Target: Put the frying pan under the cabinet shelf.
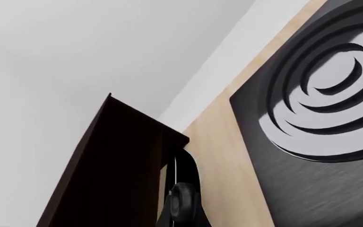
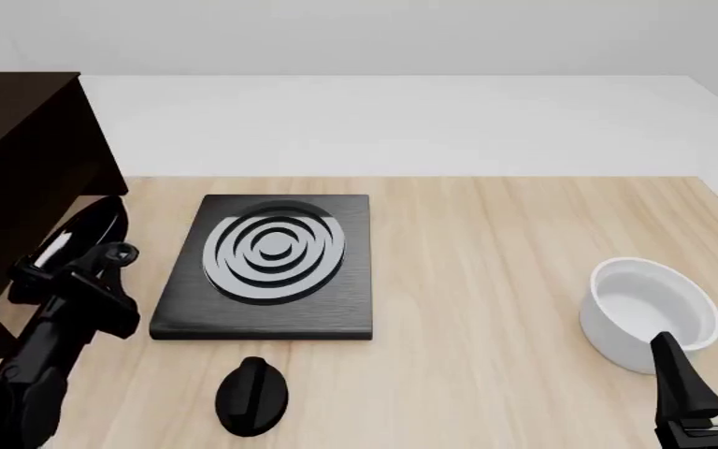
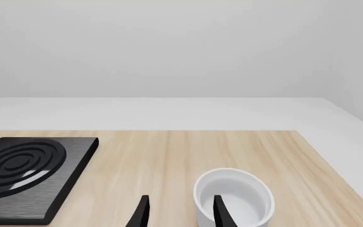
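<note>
- While our left pincer (image 2: 85, 281) reaches toward the cabinet (image 2: 22, 168) at the desk's (image 2: 496, 243) far left, the pan (image 2: 78, 238) sits tilted at the cabinet's open side, its pale inside catching light.
- We cannot tell whether the left pincer is clenched on the pan's handle or only beside it; the left wrist view shows just the handle ring (image 1: 183, 201) and a dark curved edge below the cabinet's top board (image 1: 137, 127).
- We judge the step in hand to be the placing itself: the pan is at the mouth of the space under the board, seemingly not yet fully beneath it or lying flat.
- Next, we think, the pan must go further in under the overhang and be lowered level onto the desk before the pincer lets go and backs out without catching the board.
- Our right pincer (image 3: 178, 210) hangs released and idle just in front of the white bowl (image 2: 650, 311), well apart from the pan.
- Between the arms lie the burner slab (image 2: 272, 267) and, nearer us, a small black knob (image 2: 251, 396); neither blocks the way.
</note>
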Available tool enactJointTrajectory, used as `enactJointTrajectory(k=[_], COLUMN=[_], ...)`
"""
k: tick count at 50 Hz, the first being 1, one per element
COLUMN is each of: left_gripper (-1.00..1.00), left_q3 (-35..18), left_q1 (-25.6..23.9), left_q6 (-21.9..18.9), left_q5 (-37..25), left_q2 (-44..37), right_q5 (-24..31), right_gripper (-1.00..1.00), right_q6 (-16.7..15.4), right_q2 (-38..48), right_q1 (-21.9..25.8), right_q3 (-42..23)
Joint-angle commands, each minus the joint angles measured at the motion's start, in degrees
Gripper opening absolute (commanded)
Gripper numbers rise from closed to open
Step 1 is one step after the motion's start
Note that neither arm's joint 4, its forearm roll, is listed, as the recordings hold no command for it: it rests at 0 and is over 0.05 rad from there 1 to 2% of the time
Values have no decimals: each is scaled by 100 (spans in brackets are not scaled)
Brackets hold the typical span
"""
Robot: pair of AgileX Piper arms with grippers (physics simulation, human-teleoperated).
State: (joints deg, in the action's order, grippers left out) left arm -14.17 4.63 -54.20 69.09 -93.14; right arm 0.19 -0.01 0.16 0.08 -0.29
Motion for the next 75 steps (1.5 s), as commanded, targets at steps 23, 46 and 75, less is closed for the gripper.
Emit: enactJointTrajectory(k=[23, 46, 75], left_gripper=[-100, -100, -100], left_q3=[-219, -335, -461], left_q1=[169, 288, 467], left_q6=[-103, -120, -160], left_q5=[79, 79, 81], left_q2=[-133, -295, -482], right_q5=[0, -1, 0], right_gripper=[100, 100, 100], right_q6=[-1, -1, -1], right_q2=[0, 0, 0], right_q1=[0, -1, -2], right_q3=[0, 0, 0])
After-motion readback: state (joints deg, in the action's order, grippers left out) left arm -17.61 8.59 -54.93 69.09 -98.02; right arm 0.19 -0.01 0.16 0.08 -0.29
